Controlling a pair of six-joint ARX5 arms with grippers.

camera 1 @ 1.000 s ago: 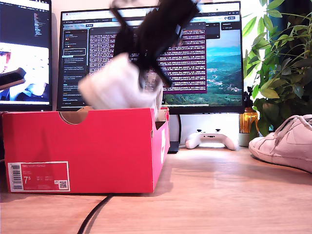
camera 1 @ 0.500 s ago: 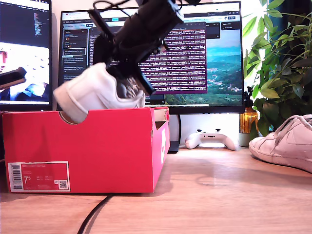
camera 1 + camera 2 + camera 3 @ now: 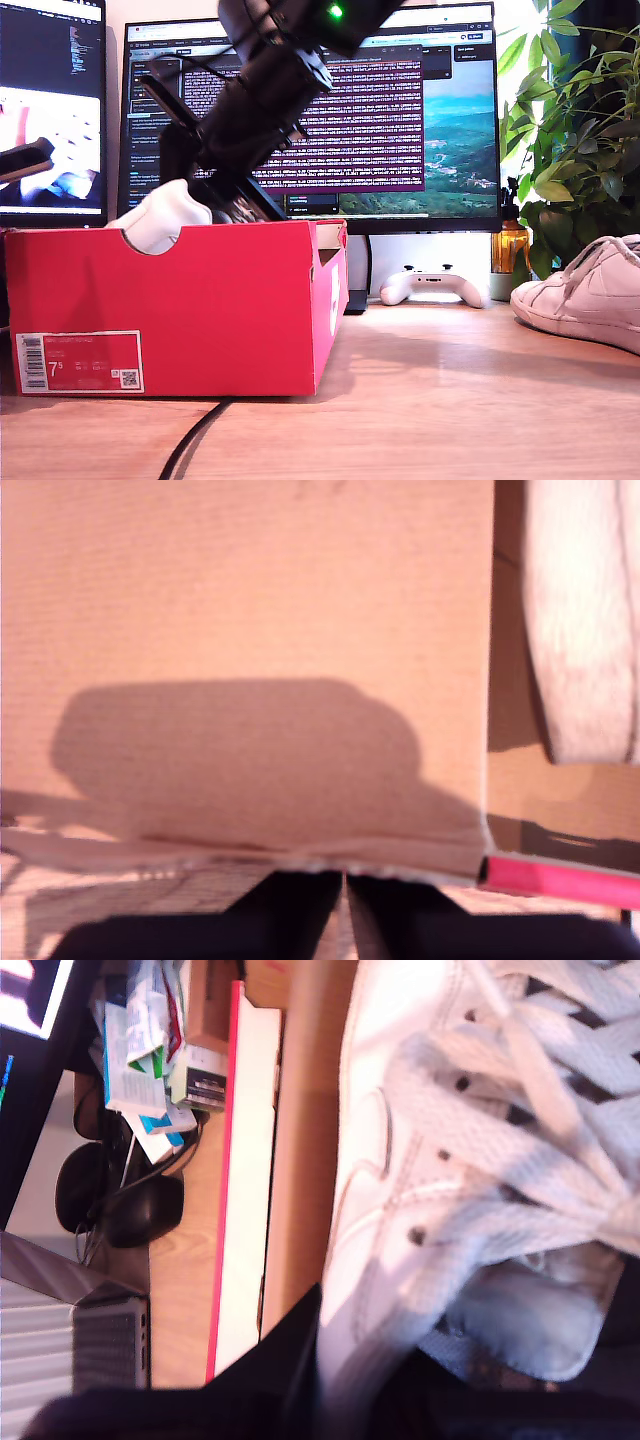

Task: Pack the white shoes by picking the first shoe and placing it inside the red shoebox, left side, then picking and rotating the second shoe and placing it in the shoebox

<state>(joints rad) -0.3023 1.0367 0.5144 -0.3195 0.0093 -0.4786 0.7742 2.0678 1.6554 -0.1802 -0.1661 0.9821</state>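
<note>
The red shoebox (image 3: 200,300) stands open on the wooden desk at the exterior view's left. My second gripper (image 3: 235,205) reaches down into it from above, shut on a white shoe (image 3: 165,215) whose toe shows above the rim and through the half-round notch. The second wrist view looks down on that shoe's laces (image 3: 400,1160), with my second gripper (image 3: 340,1400) around its collar, beside the box's red rim (image 3: 225,1160). The other white shoe (image 3: 585,290) lies on the desk at the exterior view's right. My first gripper (image 3: 345,910) is shut at the edge of brown cardboard (image 3: 250,630), with a white shoe (image 3: 580,620) beyond.
Two monitors (image 3: 400,120) stand behind the box. A white game controller (image 3: 432,285) lies under the larger one, with a plant (image 3: 575,130) at the exterior view's right. A black cable (image 3: 195,435) runs across the desk in front of the box.
My second gripper has carried the shoe down and toward the exterior view's left, from well above the rim to mostly inside the box. The shoe on the desk has not moved.
</note>
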